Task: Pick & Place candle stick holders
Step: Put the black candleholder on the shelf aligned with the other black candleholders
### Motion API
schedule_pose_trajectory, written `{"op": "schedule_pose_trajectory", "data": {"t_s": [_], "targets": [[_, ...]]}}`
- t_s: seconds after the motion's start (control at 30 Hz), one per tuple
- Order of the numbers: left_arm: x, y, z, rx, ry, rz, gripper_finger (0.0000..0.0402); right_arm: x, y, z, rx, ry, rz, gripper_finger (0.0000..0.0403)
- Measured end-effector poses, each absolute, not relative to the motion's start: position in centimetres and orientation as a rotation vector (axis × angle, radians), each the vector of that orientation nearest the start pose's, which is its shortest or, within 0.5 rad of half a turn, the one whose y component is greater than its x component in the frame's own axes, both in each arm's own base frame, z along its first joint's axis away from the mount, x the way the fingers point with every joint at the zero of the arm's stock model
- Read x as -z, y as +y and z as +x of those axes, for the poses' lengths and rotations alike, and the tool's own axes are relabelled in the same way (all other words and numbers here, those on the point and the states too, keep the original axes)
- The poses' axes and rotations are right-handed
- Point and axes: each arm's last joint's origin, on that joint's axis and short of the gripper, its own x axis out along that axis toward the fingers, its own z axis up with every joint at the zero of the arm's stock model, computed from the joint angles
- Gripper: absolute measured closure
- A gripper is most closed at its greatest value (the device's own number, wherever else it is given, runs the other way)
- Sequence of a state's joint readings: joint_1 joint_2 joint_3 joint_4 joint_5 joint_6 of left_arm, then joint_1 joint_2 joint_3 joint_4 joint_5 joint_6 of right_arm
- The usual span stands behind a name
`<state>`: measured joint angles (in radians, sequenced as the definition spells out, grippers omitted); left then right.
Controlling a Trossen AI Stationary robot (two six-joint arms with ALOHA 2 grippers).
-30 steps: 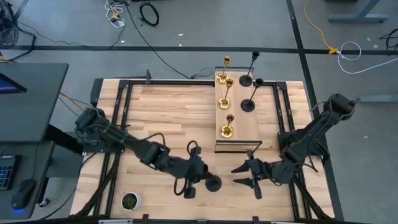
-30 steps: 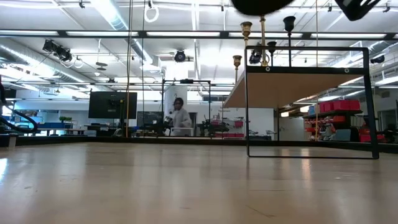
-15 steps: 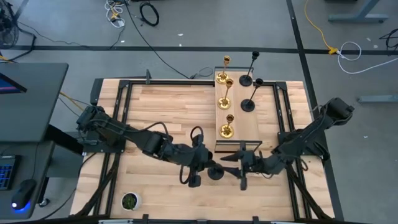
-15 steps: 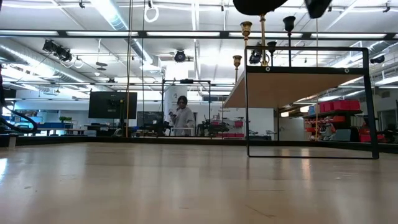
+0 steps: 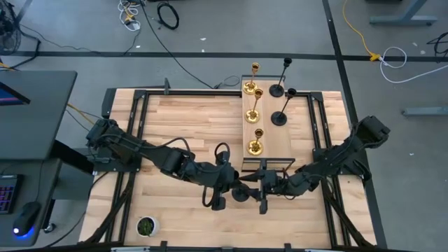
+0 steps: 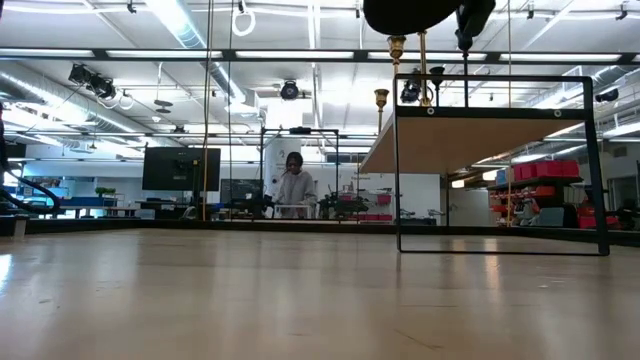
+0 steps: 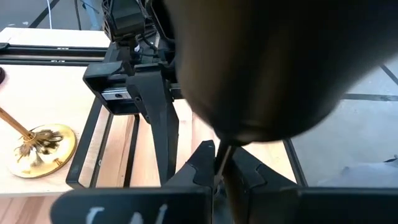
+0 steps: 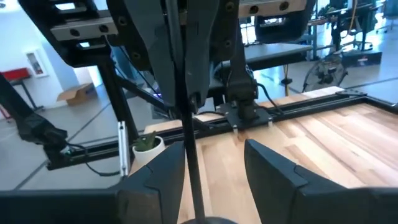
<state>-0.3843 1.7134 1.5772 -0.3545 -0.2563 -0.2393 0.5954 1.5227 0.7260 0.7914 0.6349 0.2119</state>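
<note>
**Handing the black candlestick from my left claw to my right, just in front of the shelf**

From the left: my left claw (image 5: 234, 187) is clamping the thin stem of a black candlestick (image 5: 241, 194) and holding it in the air above the table (image 5: 182, 126), near its middle. My right claw (image 5: 264, 187) is meeting it from 3 o'clock with its fingers (image 8: 273, 171) standing apart on either side of the stem, not yet pinching. I am judging the step as a handover, so I want the right claw squeezing squarely on the stem before the left one lets go. The other five holders, three gold (image 5: 255, 143) and two black (image 5: 278, 117), are standing on the raised shelf (image 5: 269, 143) at 12 o'clock from the claws.
</note>
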Motion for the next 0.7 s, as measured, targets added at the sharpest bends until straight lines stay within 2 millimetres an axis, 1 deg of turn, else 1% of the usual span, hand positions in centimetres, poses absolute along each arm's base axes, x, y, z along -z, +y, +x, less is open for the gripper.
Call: {"op": "schedule_pose_trajectory", "data": {"t_s": [0.2, 0.27, 0.37, 0.47, 0.53, 0.63, 0.7], "targets": [[-34.5, -14.0, 36.7, 0.067, 0.489, -0.076, 0.0385, -24.0, 17.0, 28.2, 0.033, -0.015, 0.152, 0.0237], [-34.4, -14.0, 36.7, 0.067, 0.492, -0.075, 0.0385, -24.0, 17.3, 28.5, 0.02, -0.01, 0.134, 0.0238], [-34.4, -14.0, 36.6, 0.066, 0.495, -0.074, 0.0385, -23.8, 17.5, 28.8, 0.015, -0.004, 0.133, 0.0251], [-34.4, -14.0, 36.6, 0.066, 0.496, -0.073, 0.0385, -23.7, 17.5, 28.9, 0.014, -0.001, 0.152, 0.0284], [-34.4, -14.0, 36.6, 0.068, 0.497, -0.074, 0.0384, -23.6, 17.5, 28.9, 0.015, 0.003, 0.15, 0.0317], [-34.4, -14.1, 36.6, 0.07, 0.497, -0.077, 0.0384, -23.6, 17.5, 28.9, 0.02, 0.006, 0.145, 0.0377], [-34.4, -14.1, 36.6, 0.072, 0.498, -0.08, 0.0384, -23.5, 17.5, 28.9, 0.019, 0.008, 0.131, 0.0391]]}}
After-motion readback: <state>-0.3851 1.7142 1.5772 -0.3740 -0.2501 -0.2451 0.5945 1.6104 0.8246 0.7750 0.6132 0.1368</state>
